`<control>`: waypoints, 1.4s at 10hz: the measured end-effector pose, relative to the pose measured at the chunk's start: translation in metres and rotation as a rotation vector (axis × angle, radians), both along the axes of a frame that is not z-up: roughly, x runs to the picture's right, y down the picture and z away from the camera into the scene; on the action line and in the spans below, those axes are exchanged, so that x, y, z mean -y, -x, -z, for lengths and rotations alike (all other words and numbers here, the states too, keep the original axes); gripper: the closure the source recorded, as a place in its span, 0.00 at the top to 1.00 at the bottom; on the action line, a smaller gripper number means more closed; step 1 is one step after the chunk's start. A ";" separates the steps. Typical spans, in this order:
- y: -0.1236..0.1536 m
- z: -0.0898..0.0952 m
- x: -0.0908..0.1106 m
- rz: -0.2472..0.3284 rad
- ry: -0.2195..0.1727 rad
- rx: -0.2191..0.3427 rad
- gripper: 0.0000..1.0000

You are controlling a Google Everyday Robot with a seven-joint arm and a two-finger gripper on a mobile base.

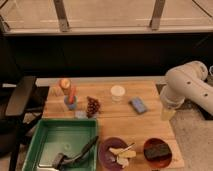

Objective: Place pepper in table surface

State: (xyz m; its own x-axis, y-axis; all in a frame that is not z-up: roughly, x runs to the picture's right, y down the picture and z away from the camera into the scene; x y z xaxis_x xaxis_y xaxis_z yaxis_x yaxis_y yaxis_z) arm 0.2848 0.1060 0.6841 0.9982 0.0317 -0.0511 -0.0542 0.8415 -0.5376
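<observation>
The slim orange-red pepper (73, 93) stands upright in a small blue holder (70, 104) at the back left of the light-brown wooden table surface (120, 120). A round peach-coloured apple (64, 83) sits just behind it, and a dark red grape bunch (92, 106) lies to its right. My white arm (187, 86) curves in from the right. My gripper (167, 113) hangs at the table's right edge, far from the pepper and touching nothing that I can see.
A green tray (37, 147) with a dark utensil sits front left. A white cup (117, 92) and a blue sponge (138, 105) lie mid-table. A purple plate (106, 156) and a red bowl (148, 159) sit at the front. A black chair (19, 100) stands left.
</observation>
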 end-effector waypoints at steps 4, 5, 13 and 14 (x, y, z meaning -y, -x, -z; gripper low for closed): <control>0.000 0.000 0.000 0.000 0.000 0.000 0.65; 0.000 0.000 0.000 0.000 0.000 0.000 0.65; -0.005 -0.002 -0.015 0.029 0.021 0.137 0.65; 0.001 -0.006 -0.012 0.043 0.016 0.176 0.65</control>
State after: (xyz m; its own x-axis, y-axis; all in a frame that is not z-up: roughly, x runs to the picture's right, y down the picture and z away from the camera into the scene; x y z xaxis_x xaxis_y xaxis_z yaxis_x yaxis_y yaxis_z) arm 0.2841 0.1176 0.6901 0.9922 -0.0107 0.1243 0.0778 0.8321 -0.5491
